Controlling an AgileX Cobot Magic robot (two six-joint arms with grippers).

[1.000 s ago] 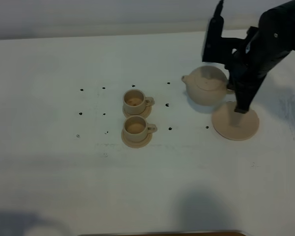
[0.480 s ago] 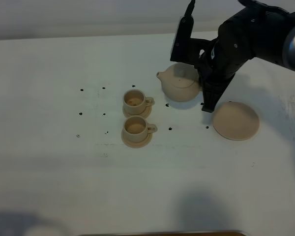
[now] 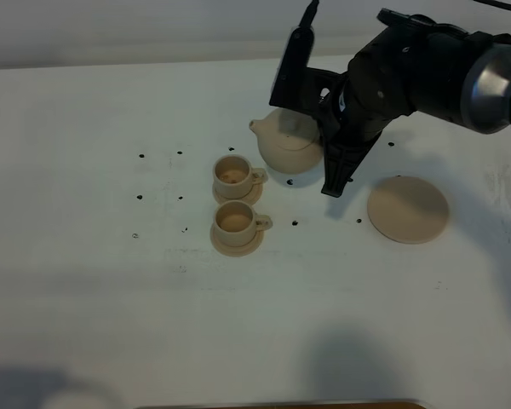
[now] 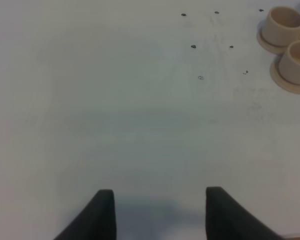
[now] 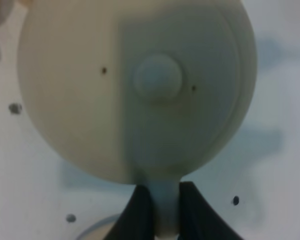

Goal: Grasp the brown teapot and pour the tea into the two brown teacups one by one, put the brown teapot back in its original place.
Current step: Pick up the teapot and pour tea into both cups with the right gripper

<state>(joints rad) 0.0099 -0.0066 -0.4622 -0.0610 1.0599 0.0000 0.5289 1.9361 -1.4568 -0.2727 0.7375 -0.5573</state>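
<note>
Above white table (image 3: 85, 324), right tool (image 5: 159, 194) clamps brown teapot (image 3: 283, 152).

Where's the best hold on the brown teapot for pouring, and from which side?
The brown teapot's loop handle, from the side opposite the spout. The body is round and wide; the handle is a narrow bar the right claw shuts on, as now, leaving the spout free on the teacups' side.

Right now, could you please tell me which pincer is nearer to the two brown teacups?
The right pincer: it holds the brown teapot just beside the teacups. The left pincer hangs open over the table, well away from them.
</note>
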